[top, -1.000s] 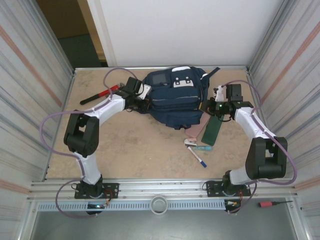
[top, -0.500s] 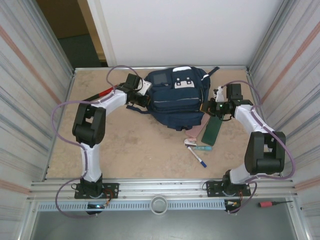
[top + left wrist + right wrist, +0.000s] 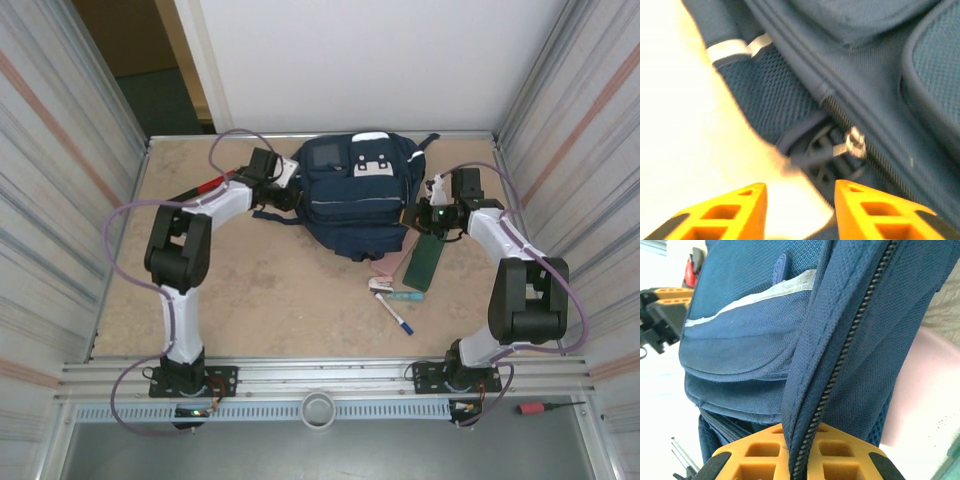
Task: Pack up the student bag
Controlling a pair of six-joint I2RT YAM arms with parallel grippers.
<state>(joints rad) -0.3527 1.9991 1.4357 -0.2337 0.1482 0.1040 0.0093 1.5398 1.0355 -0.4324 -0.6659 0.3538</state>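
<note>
Running this one remotely, here's my read; the student bag [image 3: 352, 200] sits at the far middle of the surface [image 3: 250, 290], front pocket facing up; I'd call this the get-it-open step, since the loose stuff all lies outside the bag.

The right end effector [image 3: 800, 440] is at the bag's right side, pressed together on the fabric edge along the zipper [image 3: 850, 350], pinching it; the left end effector [image 3: 800, 192] is at the bag's left side, fingers spread with nothing between them; the zipper pull [image 3: 852, 142] hangs just past its tips, a bit off to one side.

Next move, I reckon: line the left one up on that little metal pull, close on it, then drag it along the track while the right holds the bag in place; the pull looks small and slick, so a miss seems likely.

Near the bag's right corner lie a dark green flat booklet [image 3: 425, 262], a pen [image 3: 398, 315] and something pink [image 3: 385, 268]; a red-handled tool [image 3: 205, 187] lies off the bag's left.

The surface is bare tan board; ribbed panel walls stand either side of the bag, with a white wall behind it and a doorway behind-left.
</note>
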